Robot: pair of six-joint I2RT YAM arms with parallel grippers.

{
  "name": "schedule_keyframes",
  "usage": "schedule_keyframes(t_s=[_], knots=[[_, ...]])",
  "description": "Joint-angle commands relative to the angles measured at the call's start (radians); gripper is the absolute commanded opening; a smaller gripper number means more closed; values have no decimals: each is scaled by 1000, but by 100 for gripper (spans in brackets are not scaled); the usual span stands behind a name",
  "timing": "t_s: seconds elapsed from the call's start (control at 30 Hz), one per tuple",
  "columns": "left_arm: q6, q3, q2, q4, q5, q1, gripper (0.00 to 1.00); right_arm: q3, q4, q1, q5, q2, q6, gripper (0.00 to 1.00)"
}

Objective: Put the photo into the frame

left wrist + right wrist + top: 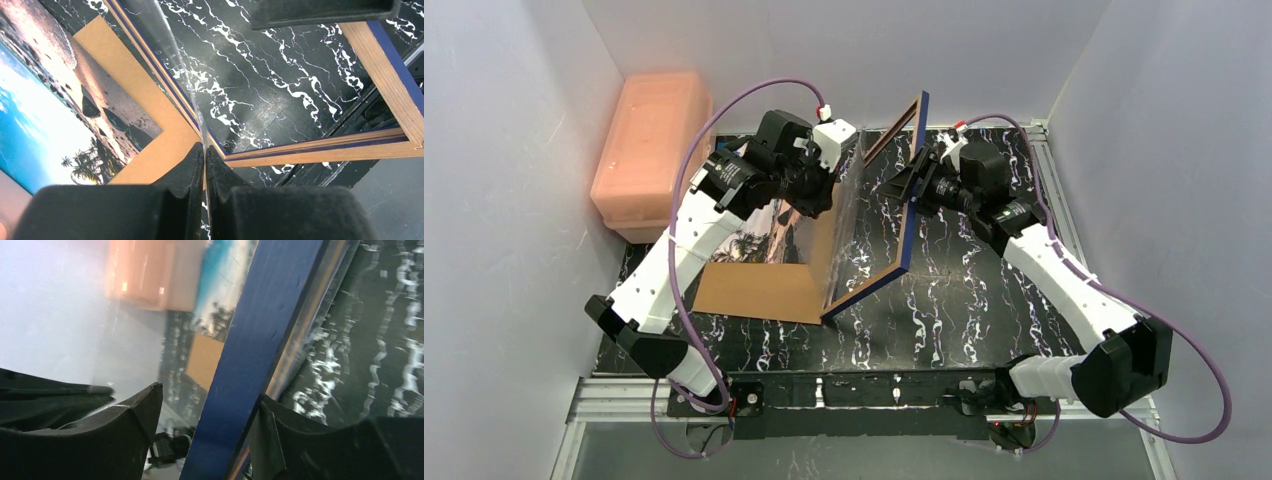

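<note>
The frame (911,240) stands tilted on one long edge, navy border uppermost. My right gripper (911,183) straddles that upper bar. In the right wrist view the blue bar of the frame (260,315) passes between the open jaws of the right gripper (210,392): the right finger touches it, the left finger stands off with a gap. My left gripper (824,192) is shut on the edge of the clear glazing pane (175,65), fingers pinched together at the left gripper's tips (205,150). The photo (759,235) lies flat behind it, its beach scene visible (35,115).
A plain brown backing board (754,290) lies on the black marbled table (984,300) under the photo. A pink plastic box (649,150) stands at the back left against the white wall. White walls close in on both sides.
</note>
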Motion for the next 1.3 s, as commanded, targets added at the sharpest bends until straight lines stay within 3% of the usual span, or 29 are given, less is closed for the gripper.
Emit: schedule_keyframes(t_s=[0.0,0.13,0.3,0.53,0.73,1.03,1.27], knots=[[19,-18,-52,-8,-30,3,0,95,-318,-5,94,-54,-232,68],[21,-47,-63,30,-46,2,0,87,-493,-7,210,-76,-325,67],[2,-25,-74,58,-34,4,0,-32,-522,-8,325,-130,-356,63],[4,132,-61,30,-42,13,0,-117,-540,-10,507,-116,-438,43],[73,287,-54,22,-94,14,0,-135,-540,-10,593,-68,-481,42],[186,240,-115,64,-192,14,0,-157,-443,-13,758,53,-568,44],[178,189,-154,73,-192,14,0,-138,-412,-25,915,171,-661,44]])
